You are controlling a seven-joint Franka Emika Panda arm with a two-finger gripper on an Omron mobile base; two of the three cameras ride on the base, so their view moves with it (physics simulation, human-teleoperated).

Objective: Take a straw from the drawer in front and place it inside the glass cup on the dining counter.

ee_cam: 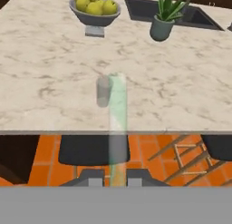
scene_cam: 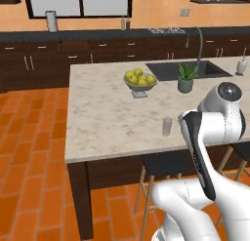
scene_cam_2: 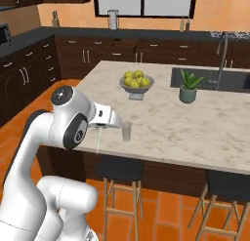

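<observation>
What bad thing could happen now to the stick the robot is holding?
The straw is thin and gripped at one end by the gripper, so it might slip. It hangs beside the glass cup, not over it, and could miss or tip the cup, which stands near the dining counter edge.

Dining counter (scene_cam: 102,123) (beige marble) carries glass cup (scene_cam: 167,126), fruit bowl (scene_cam: 140,82), plant pot (scene_cam: 185,84).

Fruit bowl (scene_cam: 140,82), potted plant (scene_cam: 186,79)

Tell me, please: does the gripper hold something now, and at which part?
Yes. The gripper holds the straw by its upper end, between the fingertips.
</observation>
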